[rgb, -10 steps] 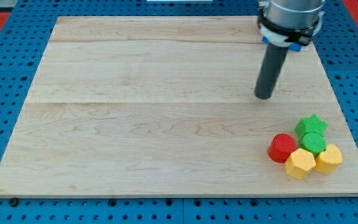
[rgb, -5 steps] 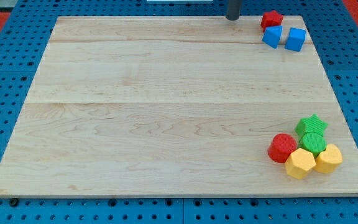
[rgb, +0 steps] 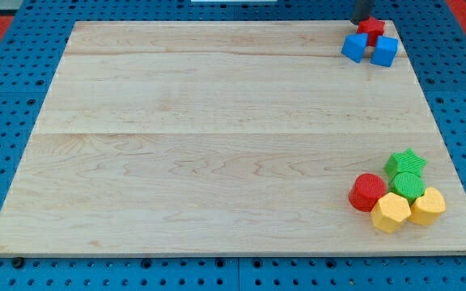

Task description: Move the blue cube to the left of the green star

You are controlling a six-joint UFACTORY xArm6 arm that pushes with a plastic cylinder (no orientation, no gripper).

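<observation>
Blue cube (rgb: 353, 47) sitting at the view's top right corner of the desk (rgb: 217, 137), turned corner-on, right-hand member of a tight trio. Just to its left, a second blue block (rgb: 384, 51), a triangle, with a narrow gap of bare wood between the two. Behind and between them, toward the view's top, a red block (rgb: 371, 28), shape hard to make out, touching or nearly touching both blue ones.

My tip (rgb: 361, 22) down at the very top edge of the view, just left of the red block and right above the blue triangle; only a short dark stub of the rod visible, the rest cut off by the frame. No claw on this rod, so nothing to report as open or closed.

Green star (rgb: 405, 162) well apart from the blue cube, far down at the view's bottom right. Packed in a cluster there: a green rounded block (rgb: 408, 185) pressed against the star's lower side, a red cylinder (rgb: 368, 191) to the left, and two yellow blocks, one hexagonal (rgb: 391, 212) (rgb: 428, 205) and one heart-shaped, along the bottom edge of the group.

Blue pegboard (rgb: 6, 121) surrounding the desk on all sides.
</observation>
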